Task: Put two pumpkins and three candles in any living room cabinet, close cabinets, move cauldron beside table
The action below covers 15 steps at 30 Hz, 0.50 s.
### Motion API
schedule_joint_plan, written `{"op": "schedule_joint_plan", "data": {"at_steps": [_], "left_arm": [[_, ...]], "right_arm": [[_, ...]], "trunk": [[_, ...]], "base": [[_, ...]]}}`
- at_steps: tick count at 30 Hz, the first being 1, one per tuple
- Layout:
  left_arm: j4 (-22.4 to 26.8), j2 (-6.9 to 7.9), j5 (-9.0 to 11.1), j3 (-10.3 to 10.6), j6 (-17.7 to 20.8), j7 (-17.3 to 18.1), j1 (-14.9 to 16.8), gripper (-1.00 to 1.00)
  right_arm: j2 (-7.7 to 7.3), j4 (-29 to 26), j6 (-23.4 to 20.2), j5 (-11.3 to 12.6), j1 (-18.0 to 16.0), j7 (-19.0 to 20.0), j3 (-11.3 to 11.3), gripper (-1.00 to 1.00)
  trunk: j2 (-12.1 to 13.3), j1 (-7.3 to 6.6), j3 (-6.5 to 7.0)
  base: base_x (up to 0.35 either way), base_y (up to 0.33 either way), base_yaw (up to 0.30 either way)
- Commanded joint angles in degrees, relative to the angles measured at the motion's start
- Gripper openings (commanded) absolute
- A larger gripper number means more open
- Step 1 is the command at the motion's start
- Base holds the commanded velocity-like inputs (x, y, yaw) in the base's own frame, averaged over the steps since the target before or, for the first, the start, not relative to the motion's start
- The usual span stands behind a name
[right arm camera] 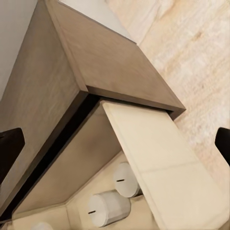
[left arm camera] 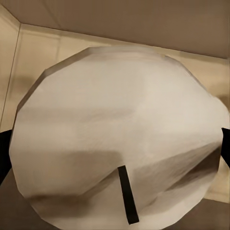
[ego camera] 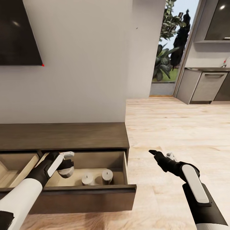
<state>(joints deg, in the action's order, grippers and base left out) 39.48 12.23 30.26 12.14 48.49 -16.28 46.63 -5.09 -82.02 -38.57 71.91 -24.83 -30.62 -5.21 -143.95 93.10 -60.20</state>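
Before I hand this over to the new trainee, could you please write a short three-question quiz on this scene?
1. True or false: the left gripper holds a candle over the open drawer.
2. How many candles stand free on the drawer floor? A) one B) two C) three
3. Fill in: the right gripper hangs over the wooden ____.

Key: 1 true; 2 B, the two candles; 3 floor.

left gripper [ego camera: 65, 166]: clamped, arm lowered | right gripper [ego camera: 156, 154]: parted, arm forward
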Motion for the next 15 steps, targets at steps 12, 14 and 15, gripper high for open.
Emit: {"op": "schedule_joint_plan", "data": {"at_steps": [12,14,15], "left_arm": [[-0.1,0.08,0.6,0.3,0.2,-0.5,0.0,-1.00],[-0.1,0.08,0.6,0.3,0.2,-0.5,0.0,-1.00],[-0.1,0.08,0.6,0.3,0.2,-0.5,0.1,-1.00]], "right_arm": [[0.00,-0.1,-0.1,0.6,0.0,-0.6,-0.1,1.00],[0.00,-0.1,-0.1,0.6,0.0,-0.6,-0.1,1.00],[0.00,-0.1,-0.1,0.6,0.0,-0.6,-0.1,1.00]], "trunk": [[0.0,0.00,-0.06],[0.0,0.00,-0.06],[0.0,0.00,-0.06]], "base": [[0.061,0.000,0.000],[0.005,0.000,0.000],[0.003,0.000,0.000]]}}
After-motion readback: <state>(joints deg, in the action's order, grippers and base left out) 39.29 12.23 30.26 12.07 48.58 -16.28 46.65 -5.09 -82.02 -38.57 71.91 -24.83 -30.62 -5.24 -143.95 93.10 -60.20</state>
